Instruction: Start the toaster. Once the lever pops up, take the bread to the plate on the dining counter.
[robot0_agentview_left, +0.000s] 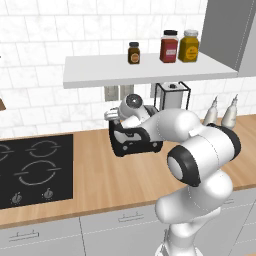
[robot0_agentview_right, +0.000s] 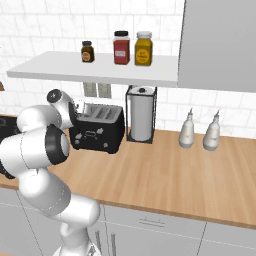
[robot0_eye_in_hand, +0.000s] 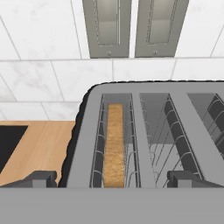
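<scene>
Gripper (robot0_eye_in_hand: 112, 178), jaws spread wide and empty, hovering over toaster (robot0_eye_in_hand: 148, 131) on the wall counter (robot0_agentview_right: 165, 172), bread (robot0_eye_in_hand: 114, 146) sitting low in its leftmost slot; starting step apparently pending, next move requiring lever to be pressed down.

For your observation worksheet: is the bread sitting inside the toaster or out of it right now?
Inside. In the hand view the bread stands on edge in the leftmost slot of the toaster, its top edge below the slot rim.
</scene>
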